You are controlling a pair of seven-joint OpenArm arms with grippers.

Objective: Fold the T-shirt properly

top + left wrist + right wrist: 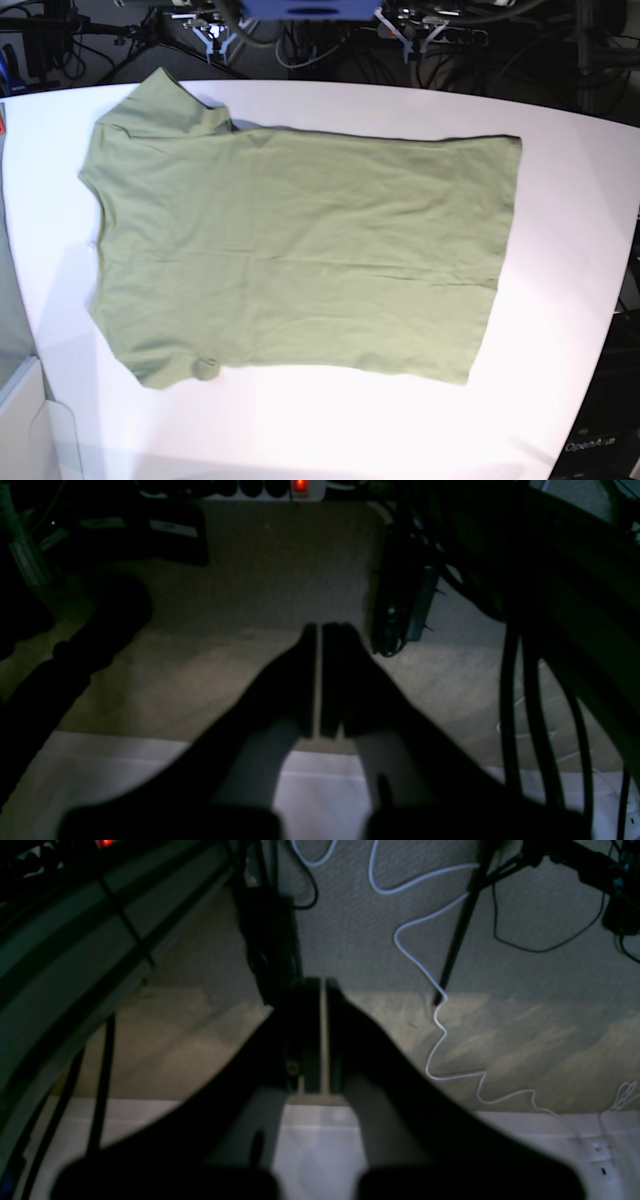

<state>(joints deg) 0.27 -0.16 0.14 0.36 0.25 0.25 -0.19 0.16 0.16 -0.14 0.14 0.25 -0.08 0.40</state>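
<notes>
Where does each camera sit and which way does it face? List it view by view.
Left wrist: on the left arm, looking past the shut left gripper over the table edge to the floor.
Right wrist: on the right arm, past the shut right gripper, same edge, floor, white cable.
Base: overhead, looking down at the T-shirt spread flat on the white table; both grippers at the top edge.
Shared: wrist views show the table; neither shows the T-shirt.

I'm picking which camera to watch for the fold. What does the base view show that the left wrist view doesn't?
Only the base view shows the T-shirt, spread flat and unfolded. Only the left wrist view shows the left gripper up close, shut and empty, over carpeted floor with a red-lit power strip. Both show the white table.
</notes>
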